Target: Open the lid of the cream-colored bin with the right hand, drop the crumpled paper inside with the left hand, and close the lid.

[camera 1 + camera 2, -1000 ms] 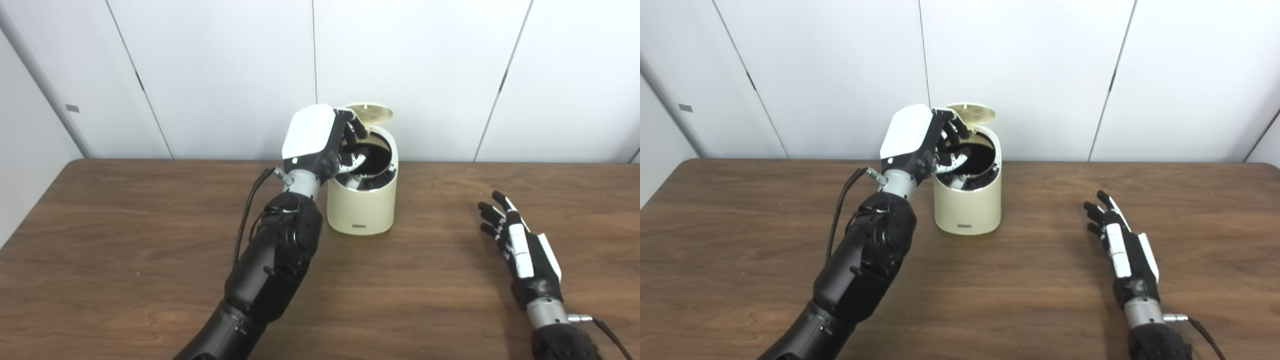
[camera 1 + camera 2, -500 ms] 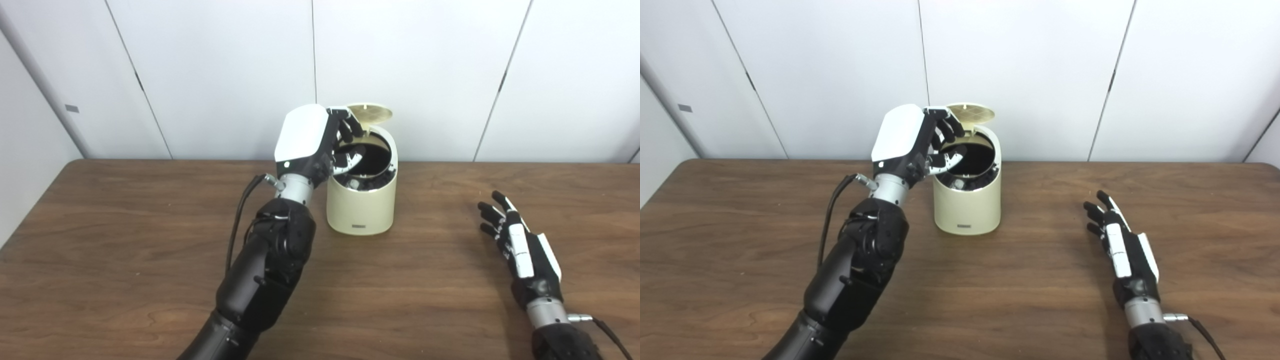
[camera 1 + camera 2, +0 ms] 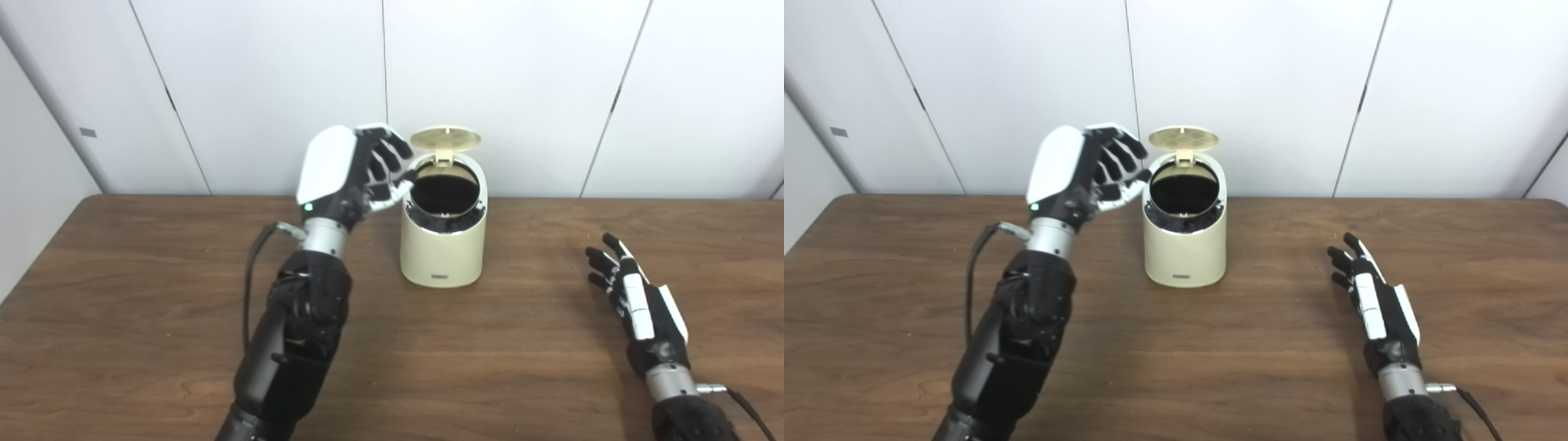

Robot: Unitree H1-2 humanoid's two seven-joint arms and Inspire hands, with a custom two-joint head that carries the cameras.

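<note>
The left hand [image 3: 349, 168] is hanging just left of the cream bin [image 3: 444, 245], fingers spread, holding nothing. The lid [image 3: 445, 138] is standing open behind the dark hole. The right hand [image 3: 637, 300] is on its side and open on the table [image 3: 122, 306], far right of the bin. I cannot see the paper.
</note>
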